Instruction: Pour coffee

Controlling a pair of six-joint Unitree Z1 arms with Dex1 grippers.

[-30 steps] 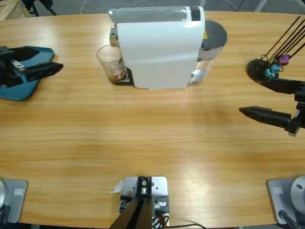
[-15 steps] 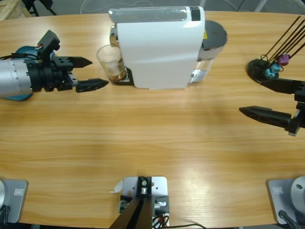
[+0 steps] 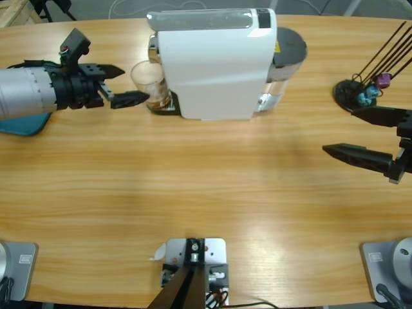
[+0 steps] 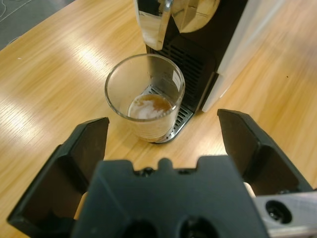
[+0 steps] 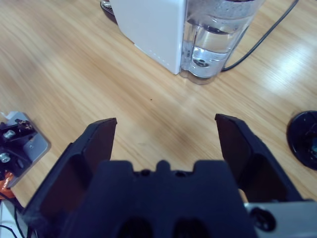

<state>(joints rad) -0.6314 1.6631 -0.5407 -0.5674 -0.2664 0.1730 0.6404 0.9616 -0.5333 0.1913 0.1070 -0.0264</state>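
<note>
A white coffee machine (image 3: 215, 64) stands at the top middle of the high view, with a clear water tank (image 3: 286, 61) at its right end. At its left end a clear glass (image 3: 149, 84) sits on the black drip tray (image 3: 164, 106), under the chrome spout (image 4: 154, 25). The coffee (image 4: 148, 105) lies in the bottom of that glass, a shallow brown pool with a pale tan film. The machine's white body stands close against the glass on one side, so the only open way to it is from the left of the frame.

The left gripper (image 3: 122, 84) comes in from the upper left, jaws spread wide and holding nothing. One jaw tip is at the near side of the glass, the other up beside its far side; whether either touches I cannot tell. A blue tray (image 3: 22, 122) shows under the arm at the left edge.

The right gripper (image 3: 364, 135) hangs at the right edge, jaws wide apart and empty, well away from the machine. Just above it is a black reed diffuser (image 3: 351, 93) with thin dark sticks and teal and purple flowers (image 3: 383, 80).

Half a second ago the left gripper was further left and a little lower, short of the glass; it has since come up to it. The right gripper, glass and machine have not moved.
</note>
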